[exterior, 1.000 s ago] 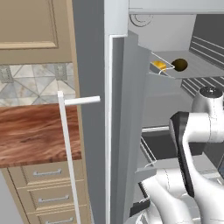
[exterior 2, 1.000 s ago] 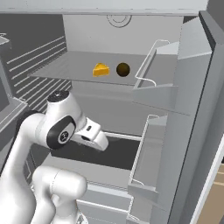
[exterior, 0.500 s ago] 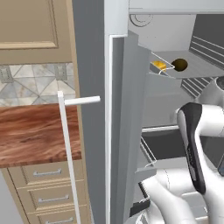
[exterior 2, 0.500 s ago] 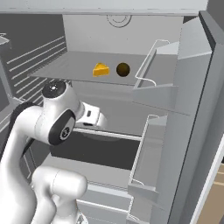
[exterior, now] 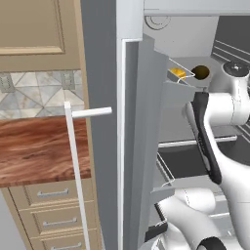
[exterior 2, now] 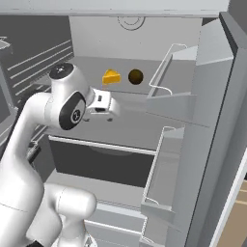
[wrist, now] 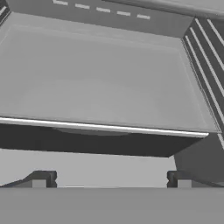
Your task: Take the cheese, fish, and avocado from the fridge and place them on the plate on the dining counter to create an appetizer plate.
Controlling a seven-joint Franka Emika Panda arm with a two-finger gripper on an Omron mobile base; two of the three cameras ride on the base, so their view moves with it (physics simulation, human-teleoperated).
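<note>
On the fridge (exterior 2: pixel 120 43) shelf, cheese (exterior 2: pixel 111 77) beside avocado (exterior 2: pixel 135 76)

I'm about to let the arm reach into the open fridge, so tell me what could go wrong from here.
1. The cheese and avocado sit close together on the shelf; the open gripper, reaching for one, might knock the other, and the round avocado could roll.
2. The gripper hangs below that shelf's level, so rising forward could catch the shelf edge.
3. The wire door bin stands close to the avocado's right, leaving little room.
</note>
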